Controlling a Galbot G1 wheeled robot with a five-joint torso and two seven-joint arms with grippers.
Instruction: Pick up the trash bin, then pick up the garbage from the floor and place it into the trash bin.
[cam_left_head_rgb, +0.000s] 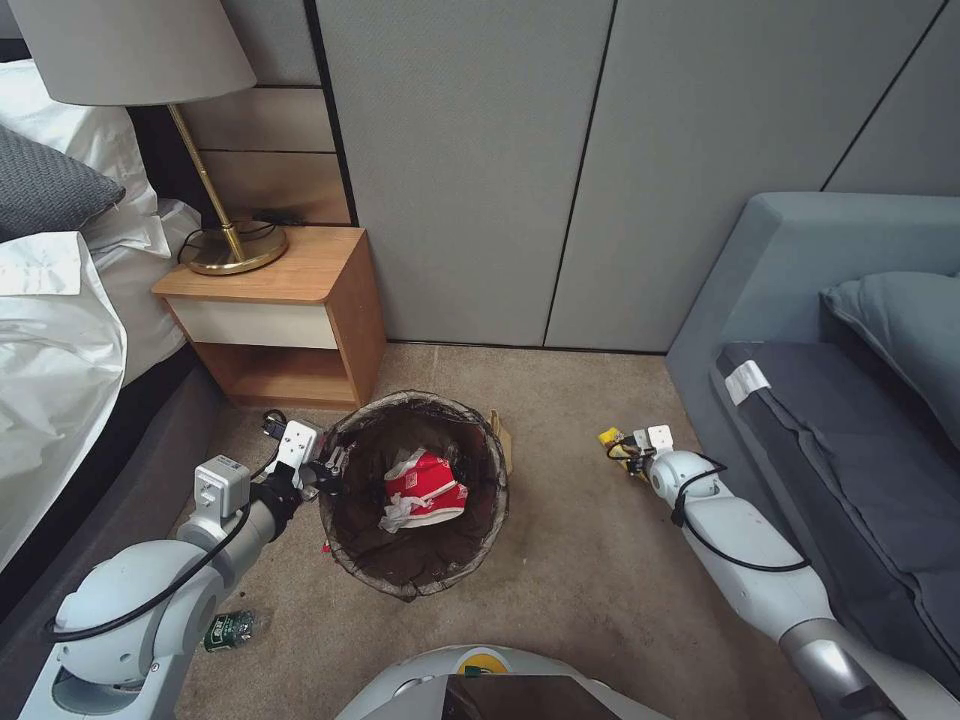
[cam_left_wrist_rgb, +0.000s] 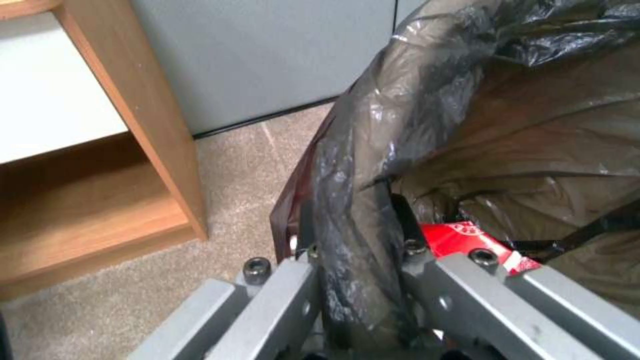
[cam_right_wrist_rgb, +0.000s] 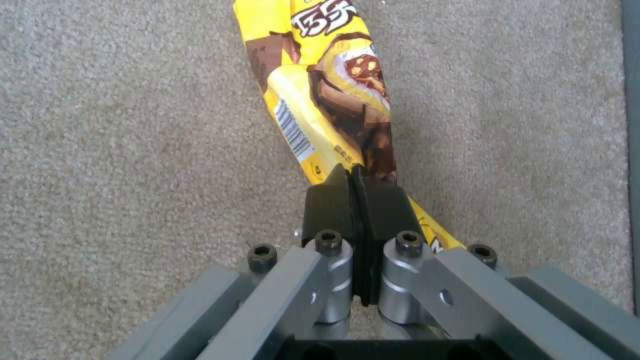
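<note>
The trash bin (cam_left_head_rgb: 415, 560), lined with a dark bag, is at the middle of the carpet floor (cam_left_head_rgb: 580, 560). My left gripper (cam_left_head_rgb: 330, 470) is shut on its left rim, and the left wrist view shows the bagged rim (cam_left_wrist_rgb: 353, 200) pinched between the fingers. A red-and-white wrapper (cam_left_head_rgb: 425, 488) (cam_left_wrist_rgb: 467, 237) and white tissue lie inside. To the right of the bin, low over the floor, my right gripper (cam_left_head_rgb: 625, 452) (cam_right_wrist_rgb: 351, 200) is shut on the end of a yellow snack packet (cam_left_head_rgb: 610, 438) (cam_right_wrist_rgb: 320, 90). A small green-labelled bottle (cam_left_head_rgb: 230, 630) lies by my left arm.
A wooden nightstand (cam_left_head_rgb: 290, 310) with a brass lamp stands behind the bin on the left, next to a bed (cam_left_head_rgb: 60, 350). A grey sofa (cam_left_head_rgb: 850, 420) runs along the right. A flat brown paper bag (cam_left_head_rgb: 499, 435) pokes out beside the bin's right rim.
</note>
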